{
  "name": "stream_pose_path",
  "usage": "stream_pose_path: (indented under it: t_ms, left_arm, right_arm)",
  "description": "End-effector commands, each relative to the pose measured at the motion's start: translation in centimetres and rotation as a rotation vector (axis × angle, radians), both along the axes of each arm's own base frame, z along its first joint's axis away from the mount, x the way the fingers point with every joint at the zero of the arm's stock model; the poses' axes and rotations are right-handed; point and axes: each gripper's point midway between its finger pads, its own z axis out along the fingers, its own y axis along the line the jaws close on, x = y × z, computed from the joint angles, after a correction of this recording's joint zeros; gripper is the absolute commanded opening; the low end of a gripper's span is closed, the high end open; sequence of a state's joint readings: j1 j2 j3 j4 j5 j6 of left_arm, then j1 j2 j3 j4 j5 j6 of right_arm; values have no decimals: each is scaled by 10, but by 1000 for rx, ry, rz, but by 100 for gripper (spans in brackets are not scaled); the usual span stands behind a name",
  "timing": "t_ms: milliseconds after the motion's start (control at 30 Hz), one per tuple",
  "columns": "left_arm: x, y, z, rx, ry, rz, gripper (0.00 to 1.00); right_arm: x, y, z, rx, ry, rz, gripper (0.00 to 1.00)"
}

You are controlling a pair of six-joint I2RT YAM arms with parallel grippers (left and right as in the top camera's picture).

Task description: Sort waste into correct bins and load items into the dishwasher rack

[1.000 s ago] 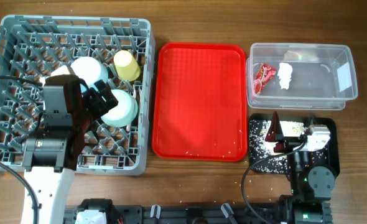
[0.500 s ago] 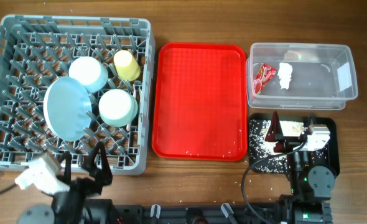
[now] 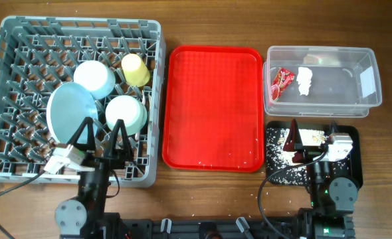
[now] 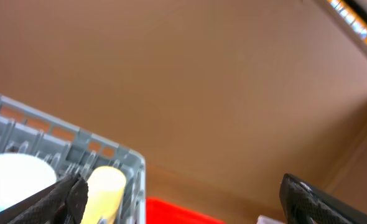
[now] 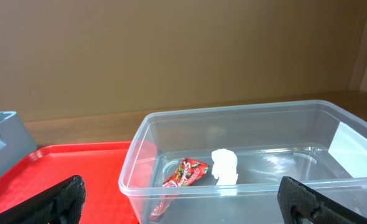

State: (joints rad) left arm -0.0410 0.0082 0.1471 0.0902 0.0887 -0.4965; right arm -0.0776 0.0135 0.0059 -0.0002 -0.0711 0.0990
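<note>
The grey dishwasher rack [image 3: 23, 40] at the left holds a yellow cup [image 3: 135, 69], a small light blue bowl [image 3: 95, 78], a pale green bowl [image 3: 126, 114] and a light blue plate [image 3: 73, 116] leaning on edge. The fork and spoon do not show clearly. My left gripper [image 3: 103, 135] is open and empty over the rack's front edge; its wrist view shows the cup [image 4: 106, 190]. The clear tub [image 3: 322, 53] holds the red wrapper [image 3: 282, 79] and white tissue [image 3: 305, 80]. Rice scraps [image 3: 276, 156] lie in the black tray [image 3: 352, 166]. My right gripper [image 3: 310, 141] is open and empty above it.
A flat red serving tray [image 3: 212, 106] lies between the rack and the two bins, with a few rice grains near its front edge. The right wrist view shows the tub [image 5: 246, 118], the red tray [image 5: 65, 168] and a rack corner [image 5: 3, 134].
My left arm has left the plate in the rack, pulled back off the table's front, then come forward to the rack's front edge. The right arm has not moved.
</note>
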Motion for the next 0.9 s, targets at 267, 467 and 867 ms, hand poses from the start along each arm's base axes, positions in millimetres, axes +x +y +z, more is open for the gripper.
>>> stream_pose_path:
  t_ms: [267,467,867]
  left_arm:
    - [17,-1,-79,4,184,-6,100]
    - [16,1,-107,454,237,42,100]
    - [18,16,-108,569,243,123,100]
  right_arm:
    - [0,0,2,-19,-8,2,100]
    - [0,0,2,-19,-8,2,100]
    - [0,0,2,-19,-8,2,100]
